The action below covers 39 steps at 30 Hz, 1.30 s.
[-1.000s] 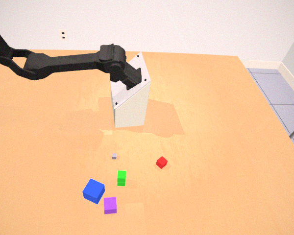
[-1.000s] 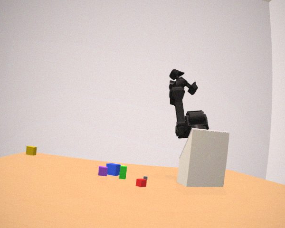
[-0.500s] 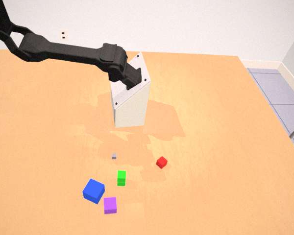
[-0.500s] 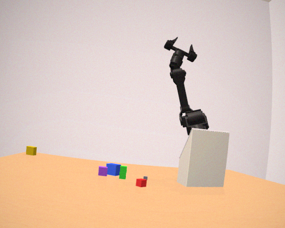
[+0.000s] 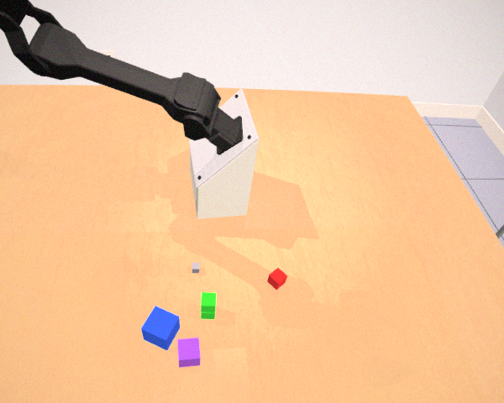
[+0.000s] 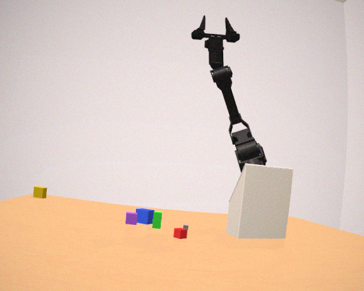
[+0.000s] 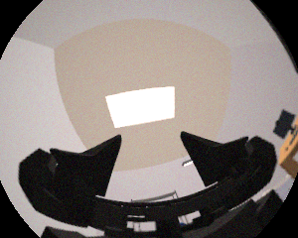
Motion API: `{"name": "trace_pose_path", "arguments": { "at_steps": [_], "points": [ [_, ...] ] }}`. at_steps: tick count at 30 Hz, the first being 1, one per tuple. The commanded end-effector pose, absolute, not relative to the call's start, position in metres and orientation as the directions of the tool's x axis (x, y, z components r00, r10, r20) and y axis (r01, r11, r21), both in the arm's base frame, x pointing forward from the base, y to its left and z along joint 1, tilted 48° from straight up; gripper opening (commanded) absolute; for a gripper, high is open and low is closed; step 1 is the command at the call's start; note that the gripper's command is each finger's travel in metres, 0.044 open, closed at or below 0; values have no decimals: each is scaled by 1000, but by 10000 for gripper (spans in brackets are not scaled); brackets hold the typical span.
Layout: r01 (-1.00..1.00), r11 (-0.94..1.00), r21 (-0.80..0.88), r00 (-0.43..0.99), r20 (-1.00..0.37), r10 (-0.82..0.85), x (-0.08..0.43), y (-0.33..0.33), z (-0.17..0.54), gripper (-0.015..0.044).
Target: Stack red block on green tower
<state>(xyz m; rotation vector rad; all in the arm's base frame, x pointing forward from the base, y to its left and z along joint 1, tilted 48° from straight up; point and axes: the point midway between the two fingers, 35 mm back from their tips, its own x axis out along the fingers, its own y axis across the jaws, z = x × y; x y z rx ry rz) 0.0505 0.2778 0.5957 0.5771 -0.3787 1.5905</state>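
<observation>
The red block (image 5: 277, 279) (image 6: 179, 233) lies on the table, apart from the other blocks. The green tower (image 5: 208, 305) (image 6: 156, 219) stands upright, two blocks high, to the left of the red block in the top and exterior views. My gripper (image 6: 215, 17) (image 7: 152, 137) is open and empty. It points up, high above the table and far from the blocks. In the top view the fingers are out of frame. In the wrist view only ceiling, walls and a sliver of table at the right edge show beyond the fingers.
A blue block (image 5: 160, 327) (image 6: 144, 216) and a purple block (image 5: 189, 352) (image 6: 131, 218) stand close to the tower. A small grey cube (image 5: 195, 267) (image 6: 185, 227) lies nearer the pale arm base (image 5: 223, 195) (image 6: 263, 203). A yellow block (image 6: 39, 192) is at far left in the exterior view.
</observation>
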Motion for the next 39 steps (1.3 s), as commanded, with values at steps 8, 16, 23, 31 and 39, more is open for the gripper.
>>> {"name": "trace_pose_path", "arguments": {
  "at_steps": [8, 16, 23, 31, 39],
  "points": [
    [-941, 233, 247, 288, 218, 933, 151, 366, 473, 440],
    [-850, 461, 257, 461, -62, 885, 213, 389, 374, 440],
    [-745, 637, 200, 569, -308, 762, 261, 381, 282, 440],
    [-616, 785, 63, 623, -571, 535, 299, 348, 175, 440],
    [-509, 849, -143, 592, -774, 224, 313, 290, 72, 440]
  ]
}}
